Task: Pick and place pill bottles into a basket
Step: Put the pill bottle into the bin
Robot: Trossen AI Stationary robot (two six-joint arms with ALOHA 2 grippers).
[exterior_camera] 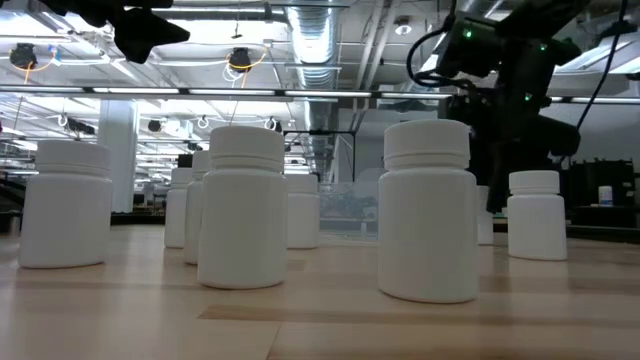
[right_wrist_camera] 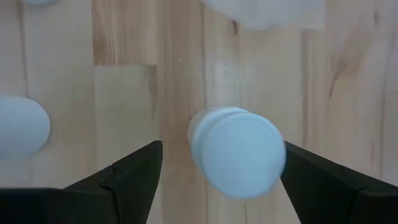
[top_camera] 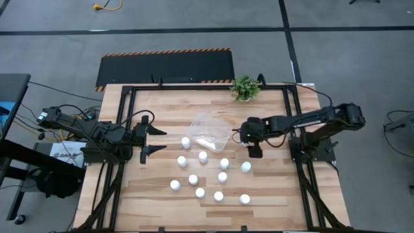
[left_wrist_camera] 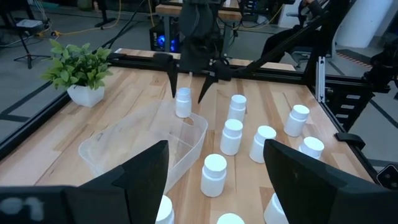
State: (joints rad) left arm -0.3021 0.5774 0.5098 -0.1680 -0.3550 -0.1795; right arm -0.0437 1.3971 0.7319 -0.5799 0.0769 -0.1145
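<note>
Several white pill bottles (top_camera: pixel 203 156) stand upright on their bases on the wooden table, near the middle. The clear basket (top_camera: pixel 210 129) rests on the table just beyond them and also shows in the left wrist view (left_wrist_camera: pixel 143 146). My right gripper (left_wrist_camera: pixel 186 98) points down, open, over one bottle (right_wrist_camera: pixel 236 158). Its two fingers stand on either side of the bottle's cap (left_wrist_camera: pixel 183 94) without visibly touching it. In the high view my right gripper (top_camera: pixel 253 153) hides this bottle. My left gripper (top_camera: pixel 154 142) is open and empty, level above the table, left of the bottles.
A small green potted plant (top_camera: pixel 244 88) stands at the table's far edge, beyond the basket. A black frame (top_camera: pixel 129 90) runs around the table. Another bottle (top_camera: pixel 246 167) stands close to my right gripper on the near side.
</note>
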